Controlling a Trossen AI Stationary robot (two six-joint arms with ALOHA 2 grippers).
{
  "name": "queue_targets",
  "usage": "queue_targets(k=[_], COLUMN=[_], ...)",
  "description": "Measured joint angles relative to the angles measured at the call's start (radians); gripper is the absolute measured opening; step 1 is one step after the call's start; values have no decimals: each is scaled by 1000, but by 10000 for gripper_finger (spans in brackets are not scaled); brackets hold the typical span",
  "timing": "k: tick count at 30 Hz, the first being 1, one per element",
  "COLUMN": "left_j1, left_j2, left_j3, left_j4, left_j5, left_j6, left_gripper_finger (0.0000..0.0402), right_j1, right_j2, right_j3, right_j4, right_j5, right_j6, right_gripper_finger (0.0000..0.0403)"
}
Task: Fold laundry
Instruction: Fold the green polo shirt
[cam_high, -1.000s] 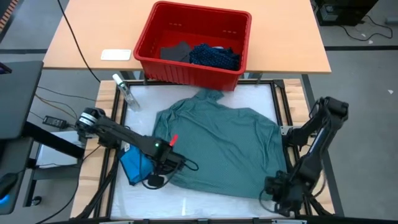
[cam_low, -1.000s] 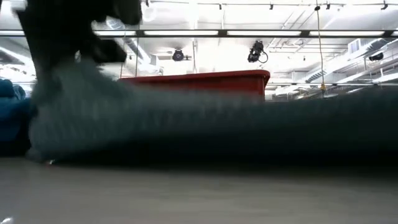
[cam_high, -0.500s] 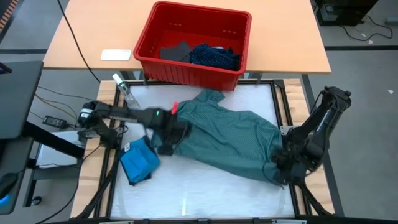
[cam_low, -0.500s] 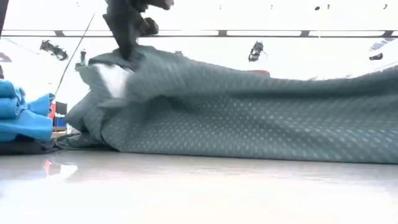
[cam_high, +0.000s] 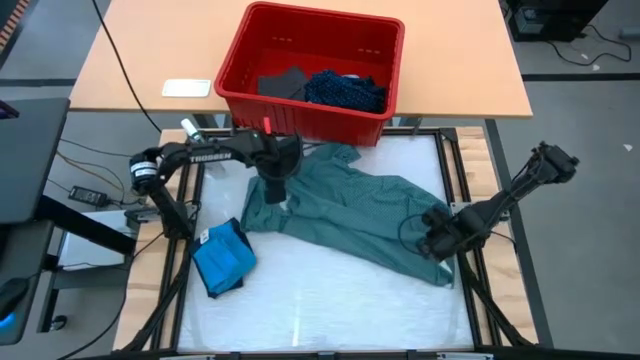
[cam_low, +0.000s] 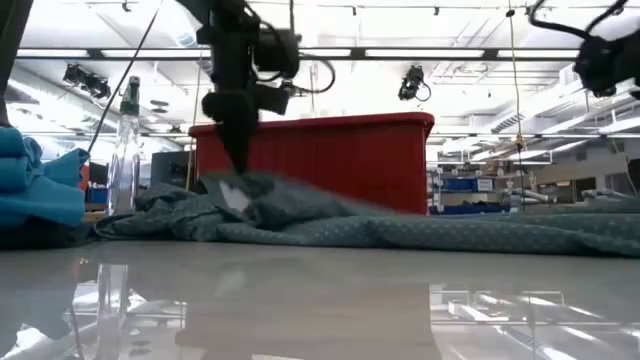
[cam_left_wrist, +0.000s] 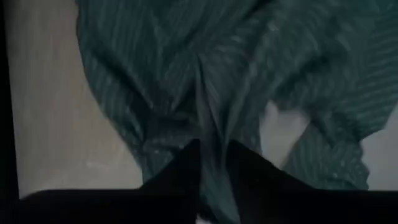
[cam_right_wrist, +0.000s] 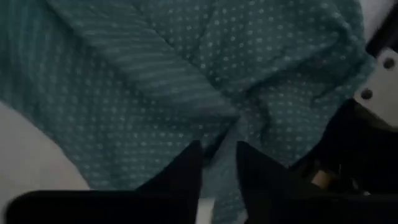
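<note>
Lying crumpled across the surface's middle toward its far edge: grey-green shirt. Releasing its left edge, left end effector opening. Releasing its right corner near the surface's right edge, right end effector.

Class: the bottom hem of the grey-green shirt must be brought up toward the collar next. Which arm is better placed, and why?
Probably the right: the right gripper is just releasing the grey-green shirt at its near corner. The left gripper is releasing cloth near the collar.
</note>
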Motion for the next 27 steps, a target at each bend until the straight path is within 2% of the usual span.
queue_targets(k=[3,6,8,10,12,14,17,22,24,27], left_j1=[28,40,37,21,-8,-54,-121,-167,-166,-156], left_j2=[0,-1,-2,-2,-2,-4,-2,-2,-2,-2], left_j3=[7,28,44,48,43,9,-72,-251,-314,-396], left_j4=[-24,-69,-86,-94,-63,2,146,440,494,483], left_j5=[1,6,69,205,336,395,396,387,386,379], left_j6=[-1,-27,-42,-54,-61,-65,-114,-324,-417,-486], left_gripper_finger=[139,177,193,200,198,190,173,145,135,121], right_j1=[-32,-41,-41,-31,-15,0,22,38,47,65], right_j2=[-2,-1,-2,6,29,66,135,264,318,396], right_j3=[44,89,105,103,87,63,38,20,16,-9], right_j4=[-12,28,100,182,257,293,297,295,306,385], right_j5=[-10,-21,-39,-58,-71,-83,-88,-88,-105,-168], right_j6=[23,-1,-27,-53,-70,-74,-46,18,25,25], right_gripper_finger=[144,157,156,149,137,122,92,29,10,13])
